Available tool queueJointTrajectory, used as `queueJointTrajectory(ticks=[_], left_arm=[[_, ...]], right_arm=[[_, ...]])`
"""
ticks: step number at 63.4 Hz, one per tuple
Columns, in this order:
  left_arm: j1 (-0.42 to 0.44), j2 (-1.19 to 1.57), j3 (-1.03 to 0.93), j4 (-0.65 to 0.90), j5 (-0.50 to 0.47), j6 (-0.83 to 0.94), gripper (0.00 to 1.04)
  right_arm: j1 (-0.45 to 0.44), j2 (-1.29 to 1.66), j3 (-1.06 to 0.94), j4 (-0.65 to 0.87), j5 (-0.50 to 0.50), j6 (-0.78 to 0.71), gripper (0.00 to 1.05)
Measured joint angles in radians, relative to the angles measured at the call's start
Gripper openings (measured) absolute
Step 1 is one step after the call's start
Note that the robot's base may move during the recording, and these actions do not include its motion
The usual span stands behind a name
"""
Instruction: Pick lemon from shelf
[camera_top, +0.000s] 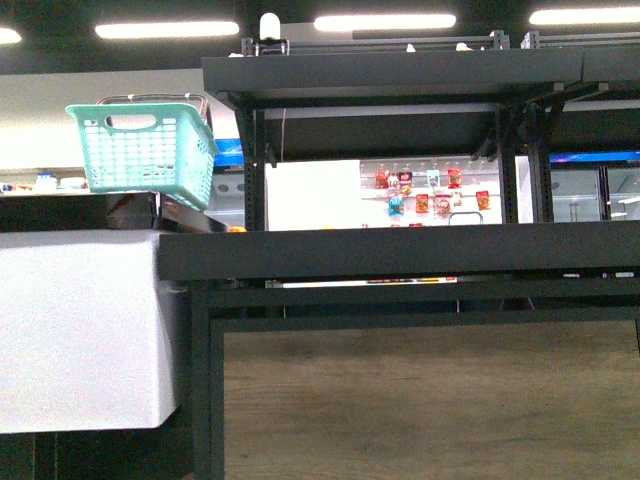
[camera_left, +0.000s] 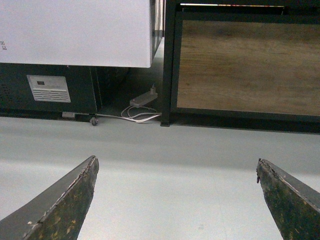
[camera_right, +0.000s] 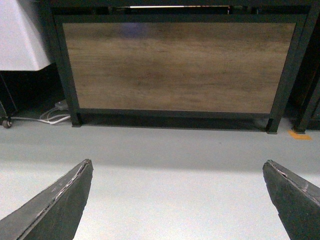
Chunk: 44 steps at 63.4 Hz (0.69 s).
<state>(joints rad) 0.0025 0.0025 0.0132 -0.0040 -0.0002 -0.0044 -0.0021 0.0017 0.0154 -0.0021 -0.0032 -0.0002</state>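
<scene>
The lemon does not show in any view. The front camera meets the middle level of the black shelf (camera_top: 400, 255) edge-on, so whatever lies on top is hidden. A small orange sliver peeps over the edge at its left end, but I cannot tell what it is.

A lemon is probably light and firm, with a waxy, slightly slippery skin, and it rolls easily. I would take it across its narrow middle with a moderate squeeze, coming from the front so it is not nudged backward.

The left hand (camera_left: 176, 161) has its fingers wide apart and holds nothing. The right hand (camera_right: 177, 163) is the same. Both hang low, pointing at the pale, smooth floor (camera_left: 160, 140) before the shelf's wood panel (camera_right: 175, 65), well below the level to reach.

The room looks like a shop, with ceiling strip lights. A white cabinet (camera_top: 80, 330) stands left of the shelf, with a teal basket (camera_top: 145, 150) above it. A white cable (camera_left: 140, 116) lies on the floor between cabinet and shelf.
</scene>
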Motion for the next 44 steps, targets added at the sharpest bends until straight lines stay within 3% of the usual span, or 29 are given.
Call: queueJointTrajectory(ticks=[44], left_arm=[[0.000,0.000,0.000,0.000,0.000,0.000,0.97]], right_arm=[[0.000,0.000,0.000,0.000,0.000,0.000,1.02]])
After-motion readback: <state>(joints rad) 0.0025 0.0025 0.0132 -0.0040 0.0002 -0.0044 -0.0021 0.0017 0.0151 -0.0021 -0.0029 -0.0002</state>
